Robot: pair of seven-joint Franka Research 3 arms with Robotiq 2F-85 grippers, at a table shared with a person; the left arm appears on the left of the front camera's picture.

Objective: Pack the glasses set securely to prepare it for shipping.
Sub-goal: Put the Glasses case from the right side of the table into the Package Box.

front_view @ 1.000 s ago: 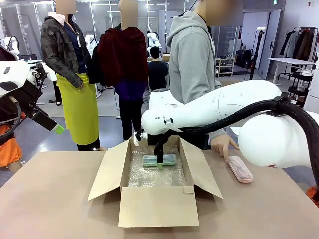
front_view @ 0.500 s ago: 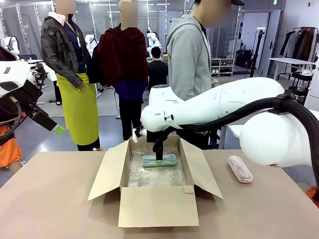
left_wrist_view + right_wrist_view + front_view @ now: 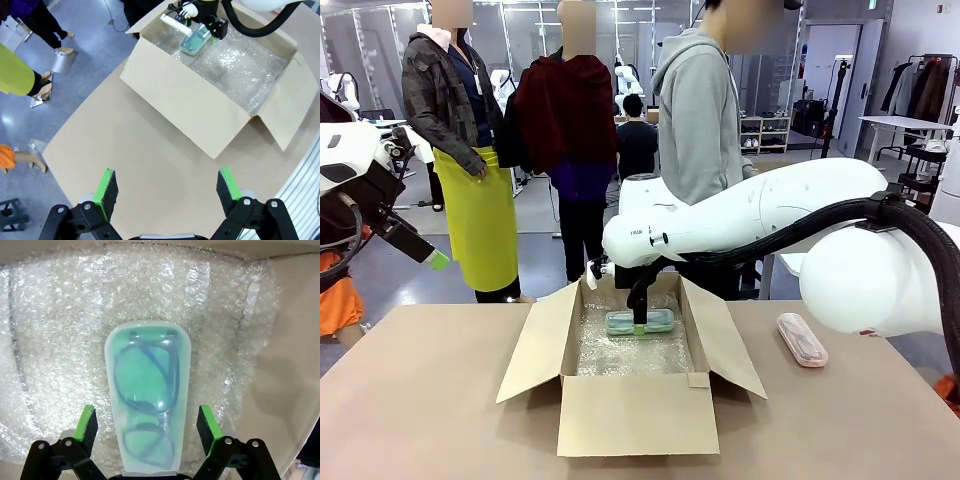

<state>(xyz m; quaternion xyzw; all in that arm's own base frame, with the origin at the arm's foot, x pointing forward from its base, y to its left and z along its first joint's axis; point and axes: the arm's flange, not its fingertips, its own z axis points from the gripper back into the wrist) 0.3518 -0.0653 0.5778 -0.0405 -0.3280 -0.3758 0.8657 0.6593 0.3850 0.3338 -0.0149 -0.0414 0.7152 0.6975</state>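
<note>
An open cardboard box (image 3: 638,412) lined with bubble wrap (image 3: 620,352) stands mid-table. The mint-green case (image 3: 640,322) of the glasses set lies flat on the wrap at the far end of the box. My right gripper (image 3: 640,312) hangs just over it, open. In the right wrist view the mint-green case (image 3: 147,405), blue frames inside, sits between the spread fingers (image 3: 86,424) with a gap on each side. The pinkish case (image 3: 802,340) lies on the table right of the box. My left gripper (image 3: 167,186) is open and holds nothing, raised off the table's left side (image 3: 432,260).
A person in a grey hoodie (image 3: 698,120) stands at the far side behind the box. The box's flaps (image 3: 535,340) splay outward on both sides. Bare table (image 3: 420,400) lies left and in front of the box. Other people stand farther back.
The person's hand, which rested on the table next to the pinkish case, has drawn back and the person stands upright. My right gripper stays over the mint-green case. The left arm is still.
</note>
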